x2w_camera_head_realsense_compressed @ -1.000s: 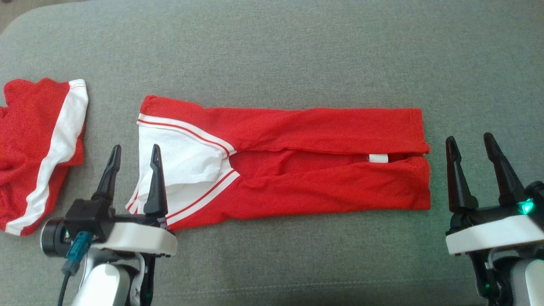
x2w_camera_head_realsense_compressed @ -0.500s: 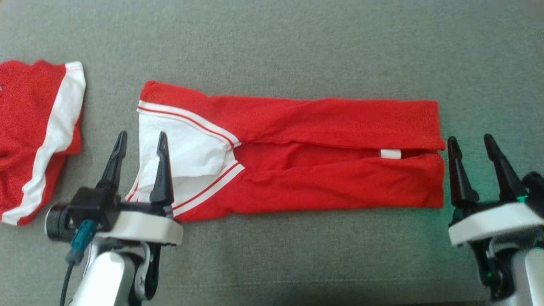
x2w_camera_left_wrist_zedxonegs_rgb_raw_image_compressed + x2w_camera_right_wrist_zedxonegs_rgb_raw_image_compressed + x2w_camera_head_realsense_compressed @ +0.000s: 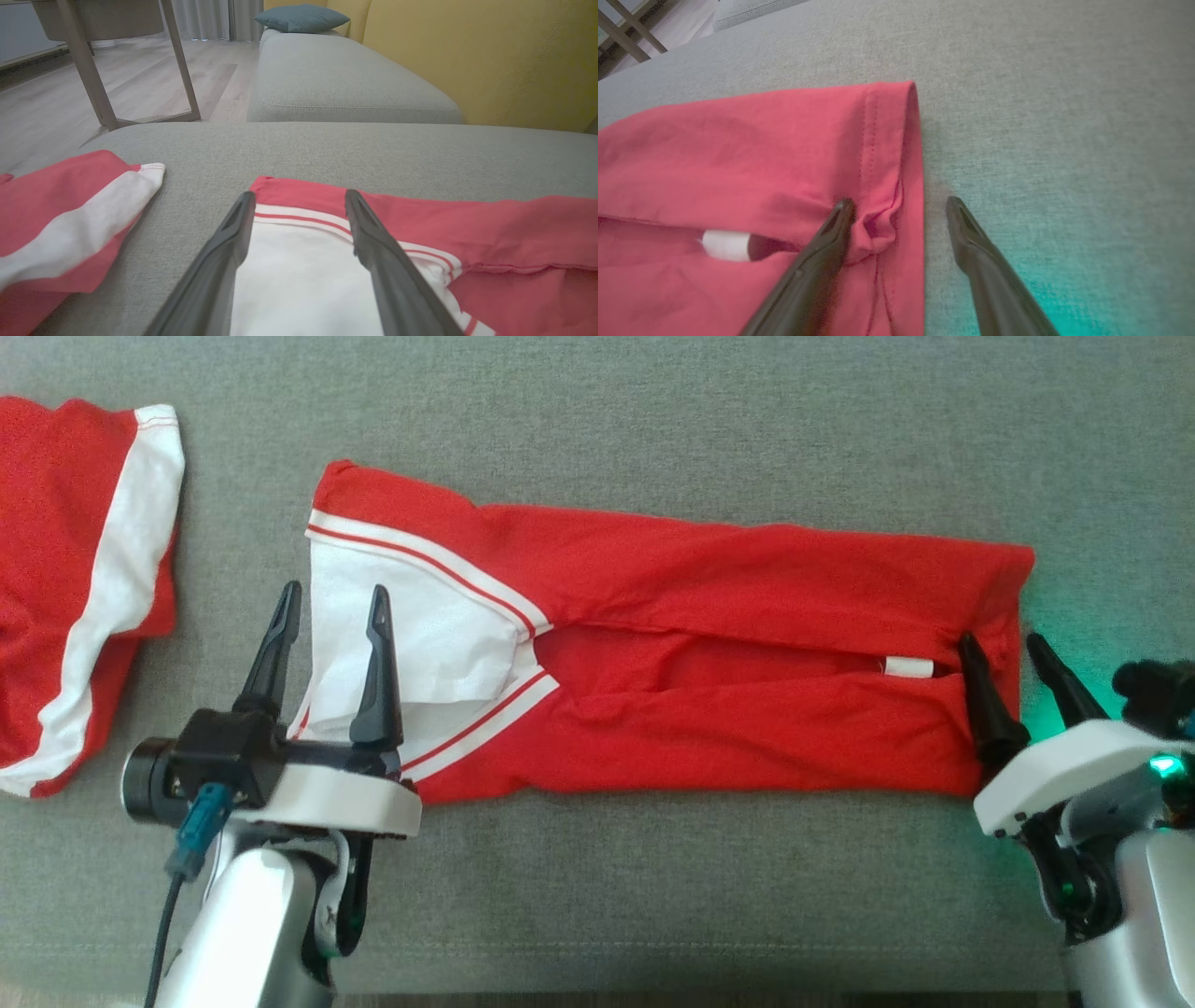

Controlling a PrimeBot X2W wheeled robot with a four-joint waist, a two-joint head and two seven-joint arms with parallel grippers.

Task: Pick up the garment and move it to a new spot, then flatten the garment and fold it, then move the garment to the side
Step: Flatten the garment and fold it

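The garment [image 3: 709, 644] is a red shirt with a white sleeve, folded into a long strip across the grey cushion [image 3: 653, 411]. My left gripper [image 3: 334, 590] is open, its fingers reaching over the white sleeve end [image 3: 299, 280]. My right gripper [image 3: 1001, 639] is open at the strip's right end. One of its fingers rests on the bunched red hem [image 3: 878, 228] and the other is over bare cushion. A small white label [image 3: 725, 245] shows in the slit between the folded layers.
A second red and white garment [image 3: 75, 569] lies crumpled at the cushion's left end. The cushion's front edge runs along the bottom of the head view. Beyond it are a yellow backrest [image 3: 490, 56], a blue pillow [image 3: 301, 17] and a wooden table leg [image 3: 182, 60].
The head camera has tilted, so the whole scene sits higher in view. My right gripper has come in over the garment's right hem. My left gripper has edged further over the white sleeve.
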